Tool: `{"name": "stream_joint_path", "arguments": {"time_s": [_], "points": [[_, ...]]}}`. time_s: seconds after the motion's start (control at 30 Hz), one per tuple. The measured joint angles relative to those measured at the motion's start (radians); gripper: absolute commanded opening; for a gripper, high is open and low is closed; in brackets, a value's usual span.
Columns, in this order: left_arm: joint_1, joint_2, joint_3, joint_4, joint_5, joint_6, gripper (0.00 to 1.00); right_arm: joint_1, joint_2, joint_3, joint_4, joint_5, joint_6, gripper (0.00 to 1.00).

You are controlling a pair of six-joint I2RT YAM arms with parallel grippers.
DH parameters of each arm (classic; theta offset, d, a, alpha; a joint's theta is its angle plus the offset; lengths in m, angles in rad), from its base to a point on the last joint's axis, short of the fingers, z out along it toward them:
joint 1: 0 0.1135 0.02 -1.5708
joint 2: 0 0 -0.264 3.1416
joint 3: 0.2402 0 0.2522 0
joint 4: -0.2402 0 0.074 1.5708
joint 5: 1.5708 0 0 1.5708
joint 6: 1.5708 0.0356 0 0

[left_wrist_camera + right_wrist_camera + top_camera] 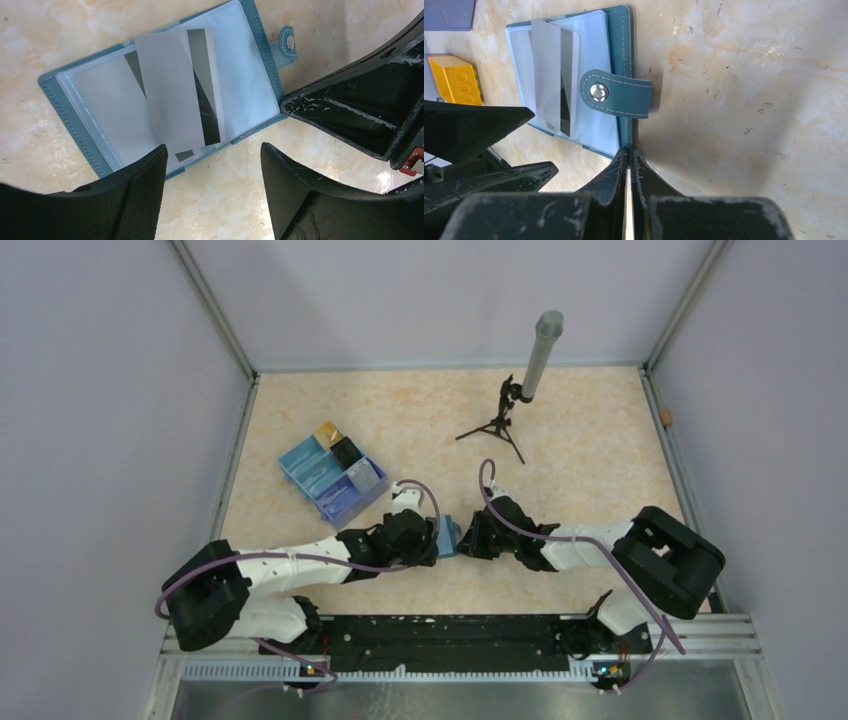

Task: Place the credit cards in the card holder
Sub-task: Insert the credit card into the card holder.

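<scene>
The teal card holder lies open on the table between both grippers; it also shows in the top view and the right wrist view. A pale silvery credit card with a dark stripe lies askew on its pale blue inside; I cannot tell whether it sits in a sleeve. It also shows in the right wrist view. My left gripper is open and empty, its fingers just at the holder's near edge. My right gripper is shut on the holder's teal cover edge, beside the clasp tab.
A blue partitioned tray box stands at the left rear with gold, black and grey pieces in it. A yellow studded block shows beyond the holder. A small tripod with a grey tube stands at the back.
</scene>
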Motion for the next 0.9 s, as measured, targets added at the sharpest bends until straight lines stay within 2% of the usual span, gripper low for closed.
{"name": "stream_joint_path", "arguments": {"time_s": [0.37,0.67,0.9], "points": [[0.072,-0.034,0.002,-0.053,0.001,0.004,0.71,0.0,0.003,0.0,0.005,-0.003,0.0,0.0],[0.074,-0.014,0.002,-0.029,0.082,-0.022,0.71,0.0,0.008,0.0,0.013,-0.01,0.0,0.0],[0.074,0.0,0.002,-0.028,0.083,-0.035,0.71,0.0,0.01,0.0,0.016,-0.012,0.0,0.0]]}}
